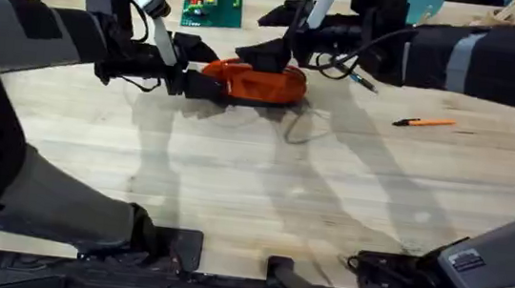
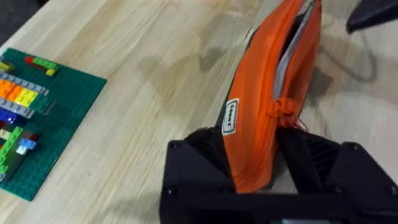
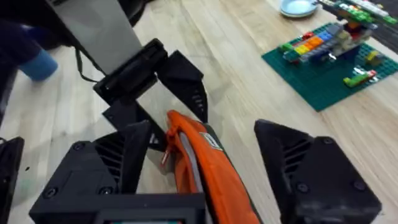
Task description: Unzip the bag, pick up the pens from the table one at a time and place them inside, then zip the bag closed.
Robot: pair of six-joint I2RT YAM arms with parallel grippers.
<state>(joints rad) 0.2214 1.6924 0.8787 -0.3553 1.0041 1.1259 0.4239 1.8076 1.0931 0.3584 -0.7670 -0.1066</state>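
Wooden table [image 1: 232,199], orange pen [image 1: 424,123] overhead, bag [image 2: 273,93] unzipped, left jaws releasing it

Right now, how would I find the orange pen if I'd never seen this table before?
Start at the big wooden table and find the orange pouch between the two grippers near the far side. Look out from the pouch toward the right arm's side: the orange pen lies alone on bare wood. It is thin, stick-like and dark-tipped, unlike the fat fabric pouch.
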